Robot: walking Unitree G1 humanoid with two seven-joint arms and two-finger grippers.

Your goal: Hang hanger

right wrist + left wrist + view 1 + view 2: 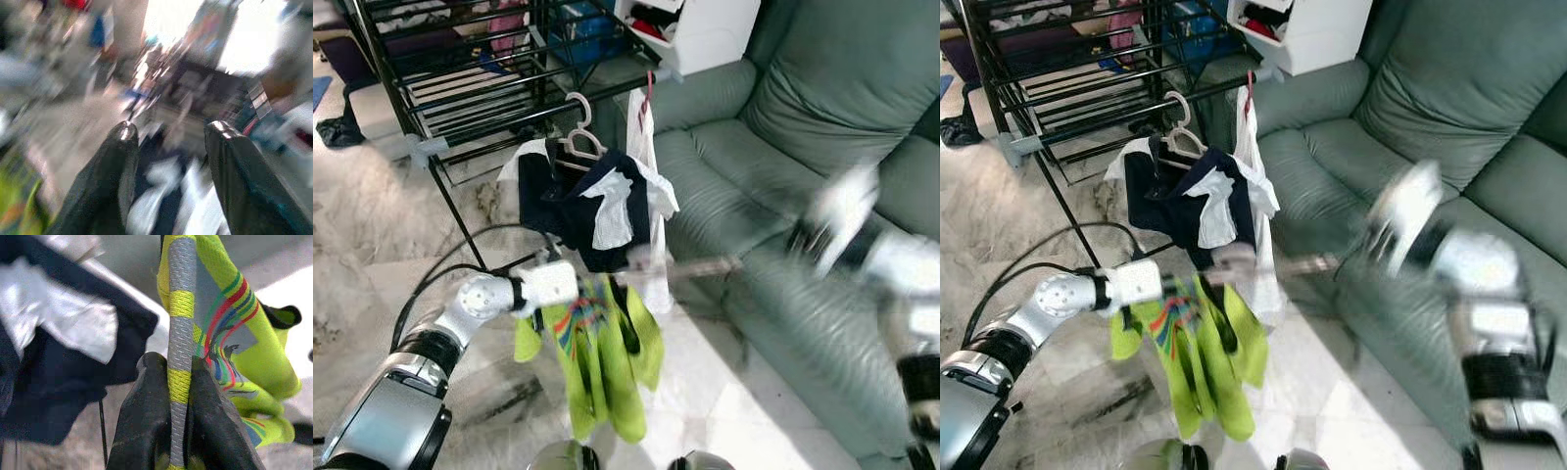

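My left gripper (590, 290) is shut on the grey-and-yellow banded edge (180, 333) of a neon green garment (602, 367), which hangs from it below the rack. In the left wrist view both black fingers (146, 401) pinch that band. A white hanger (579, 137) with a navy and white garment (578, 211) hangs on a black rod of the drying rack (480, 73), just above the green garment. My right arm (847, 220) is a blur over the sofa. The right gripper (172, 129) is open with nothing between its fingers.
A white cloth (641, 147) hangs from a red hook (648, 90) on the same rod. A green leather sofa (783, 108) takes up the right side. A black cable (460, 255) loops from my left arm above the marble floor (372, 225). A white cabinet (700, 29) stands behind the sofa arm.
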